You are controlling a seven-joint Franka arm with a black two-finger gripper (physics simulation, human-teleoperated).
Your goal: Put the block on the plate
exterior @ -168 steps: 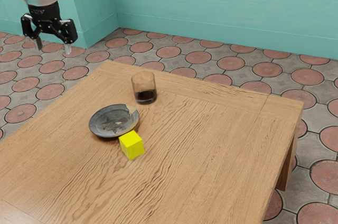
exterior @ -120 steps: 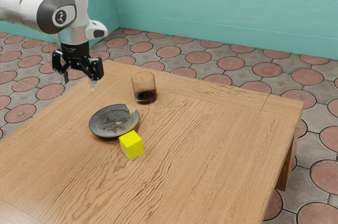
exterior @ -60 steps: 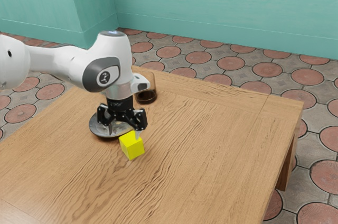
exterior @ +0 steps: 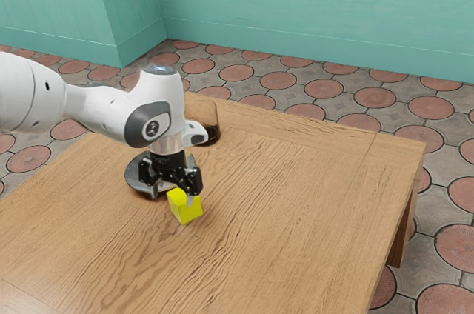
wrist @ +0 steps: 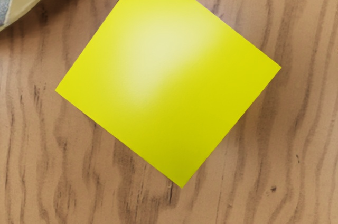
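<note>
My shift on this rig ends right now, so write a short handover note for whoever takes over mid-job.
Gripper: open, low over the yellow block, not gripping it.
Block: on the wooden table, beside the plate, bare wood between them.
Glass: on the table, partly behind the arm.
Done: gripper brought to the block.
Left: grip the block, lift it, set it on the plate, release.
</note>
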